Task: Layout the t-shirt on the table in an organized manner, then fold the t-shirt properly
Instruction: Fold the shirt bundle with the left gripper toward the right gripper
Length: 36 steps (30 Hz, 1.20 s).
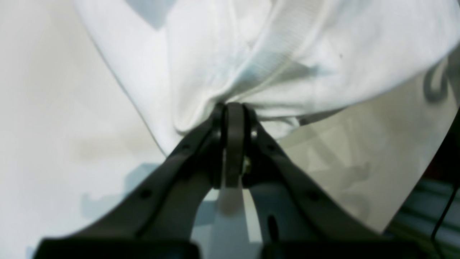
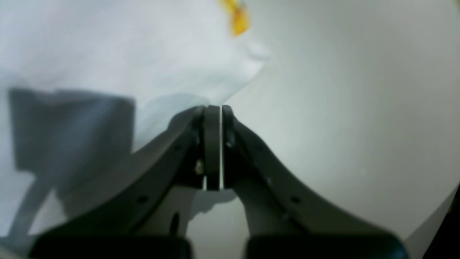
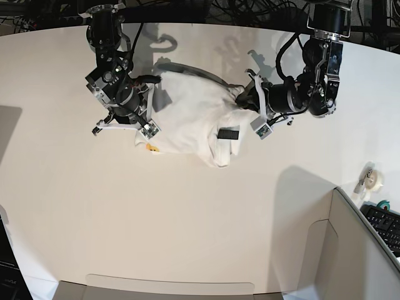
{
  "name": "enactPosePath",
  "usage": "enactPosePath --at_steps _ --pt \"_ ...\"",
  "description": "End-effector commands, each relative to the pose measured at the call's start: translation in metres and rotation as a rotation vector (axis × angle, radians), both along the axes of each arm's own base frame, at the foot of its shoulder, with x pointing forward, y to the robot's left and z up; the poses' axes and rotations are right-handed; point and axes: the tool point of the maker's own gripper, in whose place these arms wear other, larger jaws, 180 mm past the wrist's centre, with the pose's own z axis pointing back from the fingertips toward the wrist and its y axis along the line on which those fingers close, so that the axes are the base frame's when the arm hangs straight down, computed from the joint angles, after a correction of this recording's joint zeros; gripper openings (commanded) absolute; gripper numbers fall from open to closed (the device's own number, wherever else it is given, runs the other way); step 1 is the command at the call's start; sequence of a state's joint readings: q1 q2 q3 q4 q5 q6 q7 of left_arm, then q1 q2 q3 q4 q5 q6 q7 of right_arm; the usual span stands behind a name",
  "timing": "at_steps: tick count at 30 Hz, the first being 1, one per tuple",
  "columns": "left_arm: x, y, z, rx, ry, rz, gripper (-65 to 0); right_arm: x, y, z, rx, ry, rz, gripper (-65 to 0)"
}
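The white t-shirt [image 3: 190, 115] is held up over the table [image 3: 187, 206] between my two grippers, with a bit of yellow print [image 3: 152, 149] and a black label [image 3: 229, 134] showing. My left gripper [image 3: 240, 94] is at the shirt's right side and is shut on a gathered fold beside the ribbed collar [image 1: 284, 39]. In the left wrist view the cloth [image 1: 215, 61] fans out from that gripper [image 1: 234, 108]. My right gripper [image 3: 153, 80] is at the shirt's left side. In its wrist view this gripper [image 2: 212, 108] is shut on the shirt's edge [image 2: 172, 102].
A tape roll [image 3: 373, 178] and a keyboard [image 3: 384, 225] sit at the right edge. Grey-white box panels [image 3: 325, 250] stand along the front right. Cables [image 3: 250, 9] hang behind the table's curved far edge.
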<state>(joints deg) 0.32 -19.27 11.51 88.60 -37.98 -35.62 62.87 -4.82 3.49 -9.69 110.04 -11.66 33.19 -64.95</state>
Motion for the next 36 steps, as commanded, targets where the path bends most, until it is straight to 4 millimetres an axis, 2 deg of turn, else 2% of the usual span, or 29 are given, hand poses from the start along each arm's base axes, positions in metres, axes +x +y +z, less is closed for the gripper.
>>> enactPosePath --at_steps 1,7,9,11,14,17,19,22,25,27,29,33,36 --pt "-0.004 0.021 -0.016 0.129 0.049 0.001 -64.9 -0.001 0.002 0.008 0.009 -0.027 0.007 -65.0" --pt "0.020 0.009 -0.006 0.105 0.011 0.001 -64.9 -0.032 0.007 -0.010 0.023 0.041 0.011 -65.0" --pt "0.026 0.009 -0.001 0.105 -0.004 0.002 -64.9 -0.032 0.008 -0.003 0.028 0.022 0.013 -65.0" --pt "0.029 0.011 0.000 0.111 -0.010 0.001 -64.9 -0.024 0.004 0.009 0.026 -0.021 0.003 -65.0" --pt "0.028 0.011 0.000 0.111 -0.007 0.001 -64.9 0.012 -0.007 0.037 0.013 -0.118 -0.032 -65.0" --pt "0.025 0.011 -0.002 0.112 -0.001 0.001 -64.9 0.049 -0.019 0.047 0.006 -0.157 -0.066 -65.0" --pt "0.024 0.011 -0.003 0.112 0.001 0.000 -64.9 0.075 -0.021 0.043 0.003 -0.142 -0.072 -65.0" --pt "0.017 0.018 -0.008 0.126 0.016 0.002 -64.9 0.107 -0.004 0.029 0.041 -0.092 -0.057 -65.0" --pt "0.015 0.021 -0.009 0.131 0.020 0.003 -64.9 0.121 0.011 0.006 0.087 -0.041 -0.034 -65.0" --pt "0.015 0.021 -0.009 0.131 0.020 0.003 -64.9 0.120 0.014 -0.006 0.094 -0.011 -0.029 -65.0" --pt "0.016 0.022 -0.009 0.133 0.017 0.003 -64.9 0.109 0.013 -0.016 0.094 0.011 -0.030 -65.0" --pt "0.018 0.030 -0.007 0.150 0.011 0.008 -64.9 0.080 0.012 -0.020 0.095 0.008 -0.030 -65.0" --pt "0.020 0.032 -0.006 0.153 0.007 0.008 -64.9 0.057 -0.003 -0.018 0.052 0.013 -0.045 -65.0"
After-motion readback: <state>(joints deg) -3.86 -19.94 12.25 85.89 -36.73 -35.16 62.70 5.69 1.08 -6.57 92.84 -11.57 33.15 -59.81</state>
